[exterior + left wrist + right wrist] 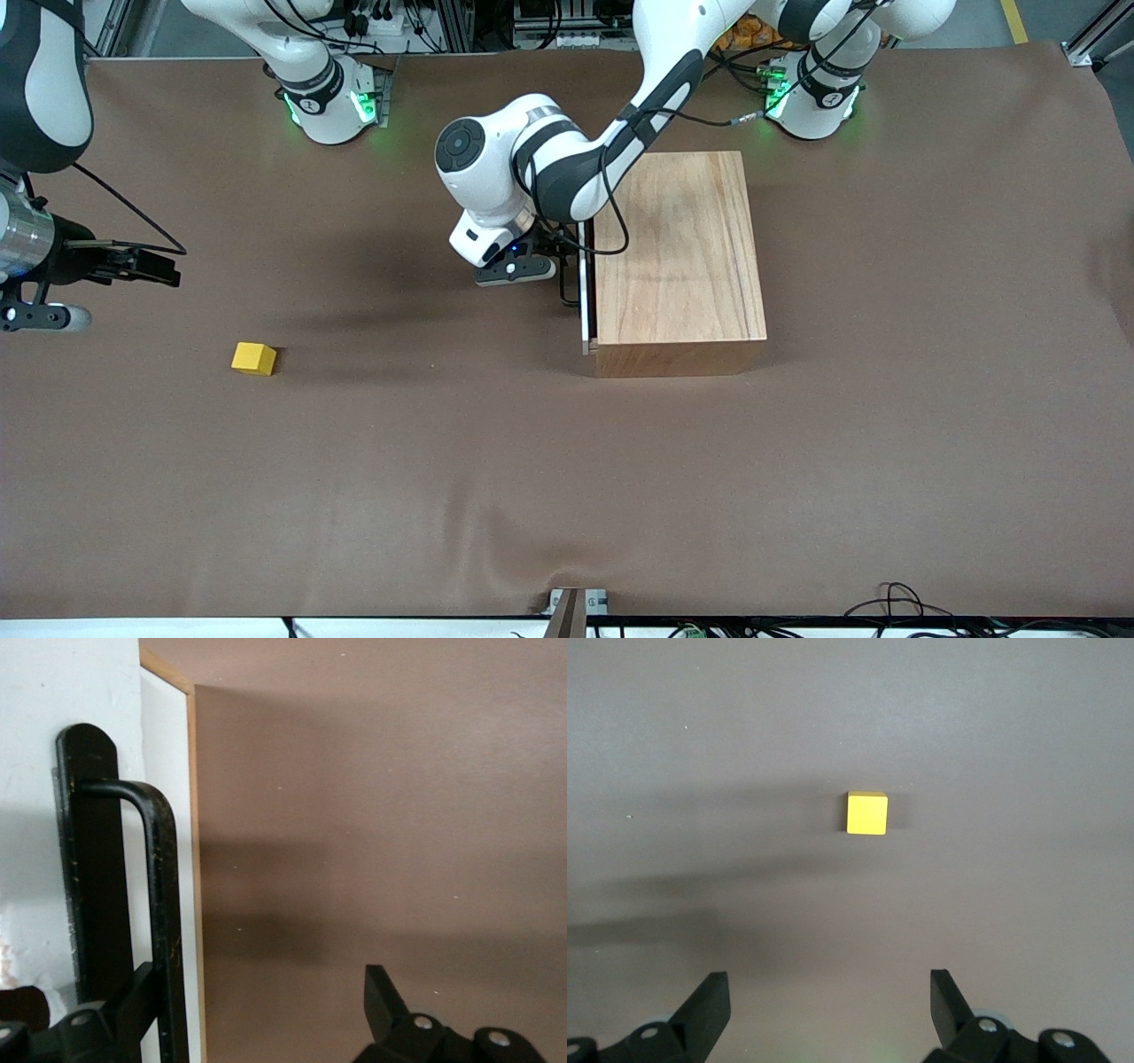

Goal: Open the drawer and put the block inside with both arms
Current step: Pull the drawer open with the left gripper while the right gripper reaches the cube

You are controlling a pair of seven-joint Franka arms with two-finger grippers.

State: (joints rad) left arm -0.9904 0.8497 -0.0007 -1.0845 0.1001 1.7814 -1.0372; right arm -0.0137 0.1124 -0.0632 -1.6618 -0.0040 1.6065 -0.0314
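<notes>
The drawer's white-edged front panel (585,292) stands slightly out from the wooden box (682,257), and its black wire handle (567,288) faces the right arm's end of the table. My left gripper (551,266) is in front of the drawer, open. In the left wrist view the handle (161,895) runs just inside one finger (124,1010), the other finger (383,1001) stands well apart, and the left gripper (261,1003) holds nothing. The yellow block (254,358) lies on the cloth. My right gripper (146,264) hangs open above the table. In the right wrist view the block (866,812) lies ahead of the right gripper (830,1001).
A brown cloth (567,496) covers the whole table. The two arm bases (332,106) (815,102) stand along its edge farthest from the front camera. Cables (895,602) lie at the near edge.
</notes>
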